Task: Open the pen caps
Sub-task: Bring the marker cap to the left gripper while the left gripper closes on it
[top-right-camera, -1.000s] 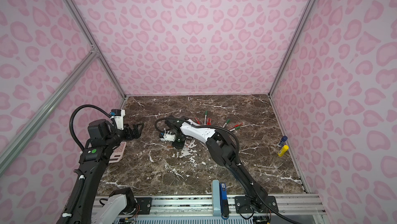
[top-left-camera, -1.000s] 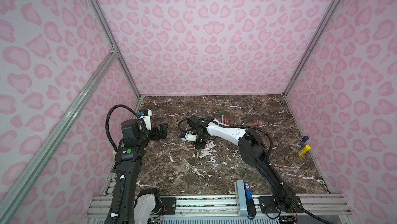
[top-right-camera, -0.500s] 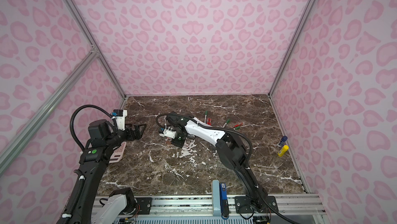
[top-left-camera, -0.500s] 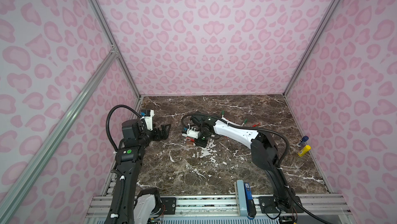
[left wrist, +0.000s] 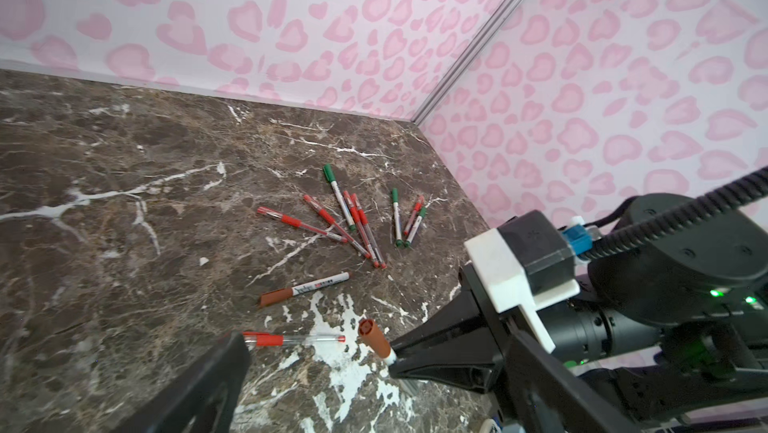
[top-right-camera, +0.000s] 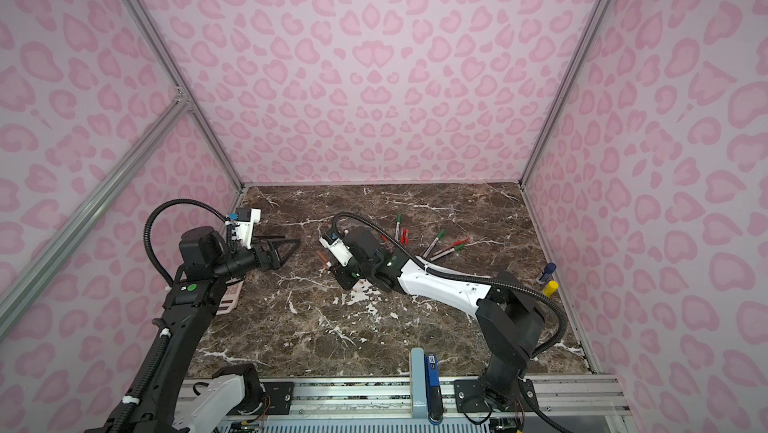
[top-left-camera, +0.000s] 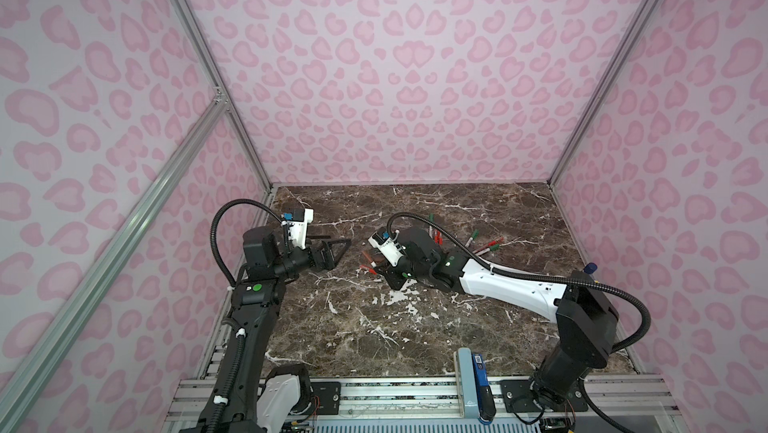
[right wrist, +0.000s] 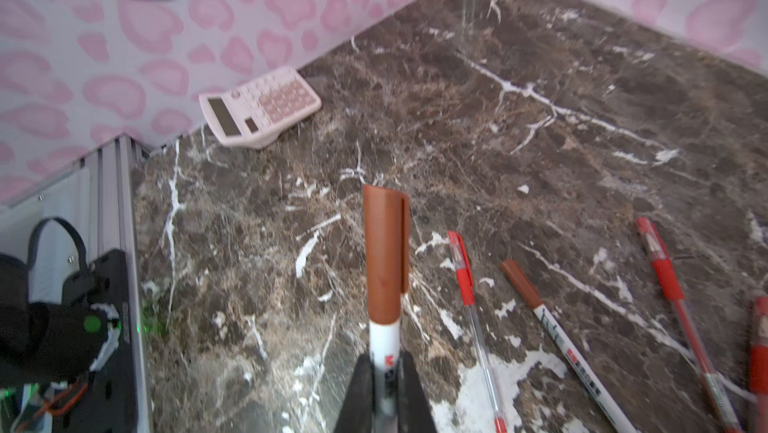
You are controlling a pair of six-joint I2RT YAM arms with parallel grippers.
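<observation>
Most pens [left wrist: 358,217] lie near the table's [top-right-camera: 374,327] back middle. A calculator [right wrist: 259,107] lies at its left edge, two tubes [top-right-camera: 545,272] at its right.

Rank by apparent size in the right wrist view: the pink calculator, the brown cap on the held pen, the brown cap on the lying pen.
1. pink calculator, by area; the next looks as long.
2. brown cap on the held pen, enlarged by nearness.
3. brown cap on the lying pen, clearly smallest.

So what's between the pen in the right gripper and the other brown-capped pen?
A red-capped pen lies flat on the table between the held pen and the brown-capped pen. The right wrist view shows it clearly.
</observation>
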